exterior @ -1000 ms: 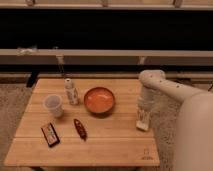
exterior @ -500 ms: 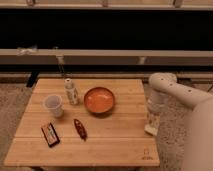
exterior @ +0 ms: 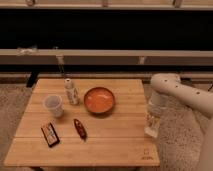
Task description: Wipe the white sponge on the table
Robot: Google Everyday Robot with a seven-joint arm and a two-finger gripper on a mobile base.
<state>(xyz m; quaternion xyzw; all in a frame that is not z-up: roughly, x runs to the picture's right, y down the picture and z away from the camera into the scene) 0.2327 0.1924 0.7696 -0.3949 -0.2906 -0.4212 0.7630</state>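
Logo (exterior: 145, 156): small dark mark near table front edge, unreadable. Bottle (exterior: 71, 92): white, labelled, text illegible. Table (exterior: 120, 135): light plank top on speckled carpet, dark wall and pale rail behind. Also on top: cup (exterior: 53, 105), orange bowl (exterior: 99, 99), dark packet (exterior: 49, 134), brown oblong item (exterior: 80, 128). Gripper (exterior: 152, 128): at right table edge, pointing down; fingers closed. Sponge (exterior: 151, 132): white, under gripper, at that edge. Since half a second ago: gripper and sponge stay at the right edge
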